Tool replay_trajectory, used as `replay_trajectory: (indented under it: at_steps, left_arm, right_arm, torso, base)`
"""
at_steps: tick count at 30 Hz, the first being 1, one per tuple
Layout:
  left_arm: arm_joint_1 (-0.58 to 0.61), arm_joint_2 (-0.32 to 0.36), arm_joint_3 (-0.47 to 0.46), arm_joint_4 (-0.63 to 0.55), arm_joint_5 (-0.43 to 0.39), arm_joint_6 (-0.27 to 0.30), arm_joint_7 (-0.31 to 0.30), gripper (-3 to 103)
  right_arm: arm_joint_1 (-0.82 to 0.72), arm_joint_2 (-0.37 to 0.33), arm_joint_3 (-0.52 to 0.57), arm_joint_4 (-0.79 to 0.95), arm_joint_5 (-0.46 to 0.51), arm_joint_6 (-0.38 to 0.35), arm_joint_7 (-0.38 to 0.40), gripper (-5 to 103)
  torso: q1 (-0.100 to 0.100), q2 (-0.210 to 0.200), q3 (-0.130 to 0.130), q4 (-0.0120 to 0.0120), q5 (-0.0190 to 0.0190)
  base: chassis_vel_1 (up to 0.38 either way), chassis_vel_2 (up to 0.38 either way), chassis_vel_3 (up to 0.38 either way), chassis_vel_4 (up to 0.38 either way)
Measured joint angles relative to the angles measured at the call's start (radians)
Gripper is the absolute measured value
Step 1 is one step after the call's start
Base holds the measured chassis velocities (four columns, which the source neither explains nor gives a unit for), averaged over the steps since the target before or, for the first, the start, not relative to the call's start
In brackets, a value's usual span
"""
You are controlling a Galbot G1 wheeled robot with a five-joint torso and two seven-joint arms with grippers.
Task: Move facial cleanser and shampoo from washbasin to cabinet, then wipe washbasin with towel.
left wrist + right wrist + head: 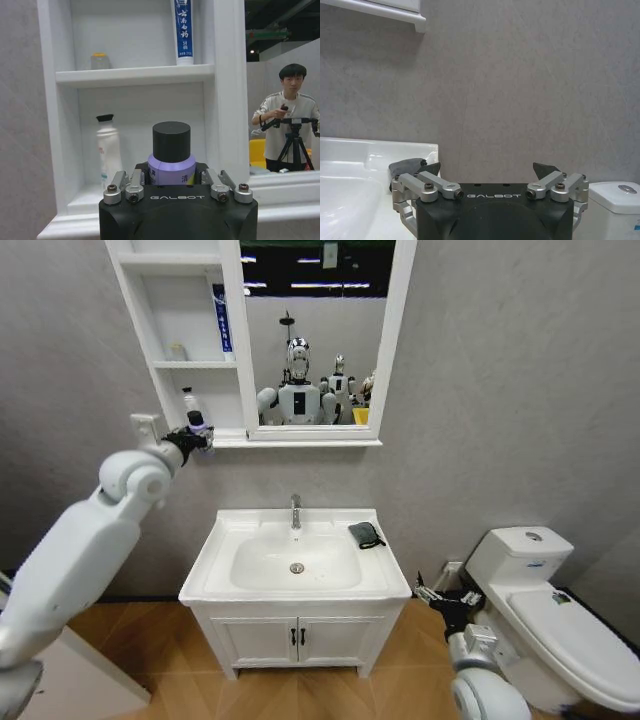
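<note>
My left gripper (195,438) is raised to the front edge of the cabinet's (185,365) lowest shelf and is shut on a purple bottle (171,170) with a black cap. On that shelf, a little to the left, stands a white bottle (109,150) with a black cap, also seen in the head view (188,400). The dark towel (365,533) lies folded on the washbasin's (225,540) back right corner. My right gripper (440,598) hangs low, right of the vanity, and is open; past its fingers (547,181) the right wrist view shows the towel (407,167).
A blue-and-white tube (222,330) and a small jar (177,350) stand on the middle shelf. The mirror (315,340) adjoins the shelves on the right. The chrome tap (295,510) rises behind the bowl. A white toilet (540,600) stands close to my right arm.
</note>
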Motion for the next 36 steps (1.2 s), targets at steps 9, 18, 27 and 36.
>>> replay_trajectory:
  at_steps: [9, 18, 27, 36]
  left_arm:
    - [-0.211, -0.105, 0.113, 0.282, 0.096, -0.029, 0.096, 43]
    - [-0.275, -0.162, 0.181, 0.484, 0.163, -0.079, 0.175, 43]
    - [-0.306, -0.243, 0.172, 0.600, 0.214, -0.101, 0.186, 43]
    - [-0.309, -0.289, 0.156, 0.696, 0.280, -0.146, 0.227, 43]
  right_arm:
    - [-0.002, 0.003, 0.008, 0.000, 0.004, -0.001, 0.001, 100]
    - [0.001, 0.003, -0.001, -0.001, 0.004, 0.000, 0.001, 100]
    - [-0.007, -0.005, 0.015, -0.001, 0.011, 0.003, 0.001, 100]
    - [-0.017, -0.006, 0.026, -0.006, 0.016, 0.016, 0.000, 100]
  torso:
    - [0.000, 0.000, 0.000, 0.0000, 0.0003]
    - [0.000, 0.000, 0.000, 0.0003, 0.0000]
    - [0.000, 0.000, 0.000, 0.0001, 0.0002]
    - [0.000, 0.000, 0.000, 0.0002, 0.0000]
  base:
    - [0.000, 0.000, 0.000, 0.000]
    - [0.000, 0.000, 0.000, 0.000]
    - [0.000, 0.000, 0.000, 0.000]
    - [0.000, 0.000, 0.000, 0.000]
